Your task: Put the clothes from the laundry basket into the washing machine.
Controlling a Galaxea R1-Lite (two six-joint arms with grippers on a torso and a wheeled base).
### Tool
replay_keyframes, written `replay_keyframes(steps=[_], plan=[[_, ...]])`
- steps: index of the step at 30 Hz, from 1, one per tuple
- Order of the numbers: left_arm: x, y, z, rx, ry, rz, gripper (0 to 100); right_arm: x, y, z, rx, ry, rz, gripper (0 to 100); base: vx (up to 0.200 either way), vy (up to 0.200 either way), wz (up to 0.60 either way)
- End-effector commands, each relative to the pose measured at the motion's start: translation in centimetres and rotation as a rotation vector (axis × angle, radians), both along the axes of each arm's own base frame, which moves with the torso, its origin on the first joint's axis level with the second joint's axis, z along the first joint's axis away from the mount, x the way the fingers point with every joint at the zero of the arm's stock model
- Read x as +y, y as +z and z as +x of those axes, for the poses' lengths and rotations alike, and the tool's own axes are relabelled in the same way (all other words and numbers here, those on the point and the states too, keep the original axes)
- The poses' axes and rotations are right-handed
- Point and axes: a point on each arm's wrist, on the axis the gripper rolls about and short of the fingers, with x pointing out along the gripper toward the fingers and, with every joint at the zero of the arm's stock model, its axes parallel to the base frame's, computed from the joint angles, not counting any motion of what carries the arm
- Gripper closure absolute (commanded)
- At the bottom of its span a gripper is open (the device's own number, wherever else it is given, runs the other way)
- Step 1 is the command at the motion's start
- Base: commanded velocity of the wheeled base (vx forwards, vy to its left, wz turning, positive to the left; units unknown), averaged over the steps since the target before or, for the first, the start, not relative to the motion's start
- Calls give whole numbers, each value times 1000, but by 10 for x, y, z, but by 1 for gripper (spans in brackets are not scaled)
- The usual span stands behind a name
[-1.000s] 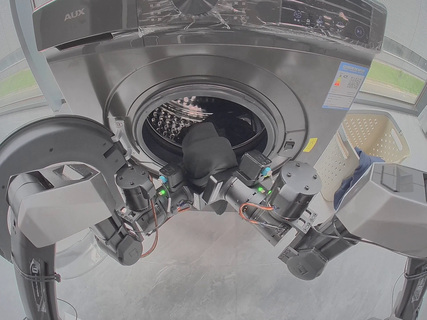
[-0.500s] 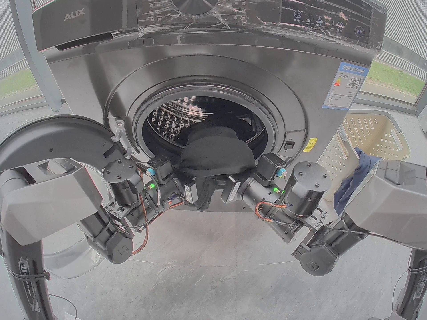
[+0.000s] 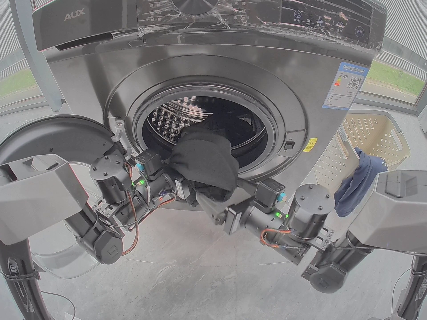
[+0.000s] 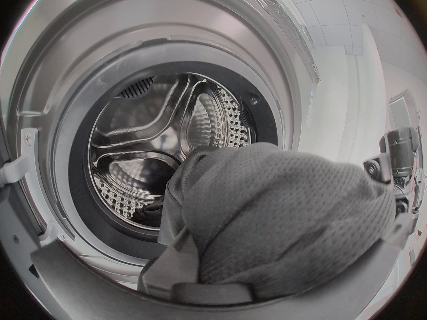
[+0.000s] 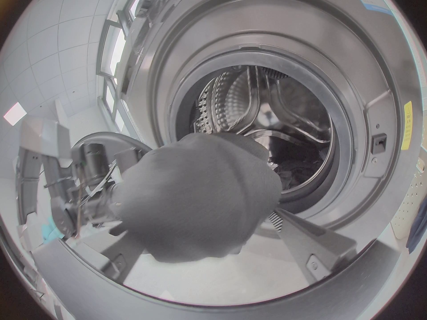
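The washing machine [image 3: 267,67] stands on the grey floor [image 3: 200,267] with its round door [image 3: 53,134] swung open on the robot's left, baring the steel drum [image 3: 178,116]. A black garment [image 3: 204,161] sits bunched at the lower lip of the opening. Its upper part leans in over the dark rubber seal and its lower part hangs outside in front of the machine. It is draped over the left hand [image 3: 187,192], which is raised to the lower left of the opening. That hand is clamped on the mesh cloth.

The right hand [image 3: 217,203] is lower, just under and in front of the bundle, below the rim of the opening. The right wrist view shows its two fingers [image 5: 311,245] spread wide with nothing gripped between them. The black cloth lies beyond them.

Deep in the drum lies a dark heap of clothes [image 5: 298,165]. The cream laundry basket [image 3: 378,134] stands on the floor beside the machine's right side, and a blue garment [image 3: 356,183] hangs over its near rim
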Motion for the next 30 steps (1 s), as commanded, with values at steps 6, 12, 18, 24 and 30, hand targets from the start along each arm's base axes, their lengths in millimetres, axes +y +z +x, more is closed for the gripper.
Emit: replay_keyframes(steps=[6, 12, 18, 24, 30], plan=[[23, 29, -50, 12, -19, -35, 100, -53, 4, -78, 49, 200, -152, 0, 0, 0, 0], [27, 30, -86, 51, -74, -26, 100, -81, 7, -68, 55, 86, -156, 0, 0, 0, 0], [28, 32, -91, 45, -80, -26, 100, -97, 3, -58, 74, 17, -171, 0, 0, 0, 0], [27, 30, -89, 49, -84, -18, 100, -95, 1, -59, 87, 24, -172, 0, 0, 167, 0], [28, 28, -90, 55, -83, -12, 100, -95, -1, -58, 92, 24, -174, 0, 0, 33, 0]])
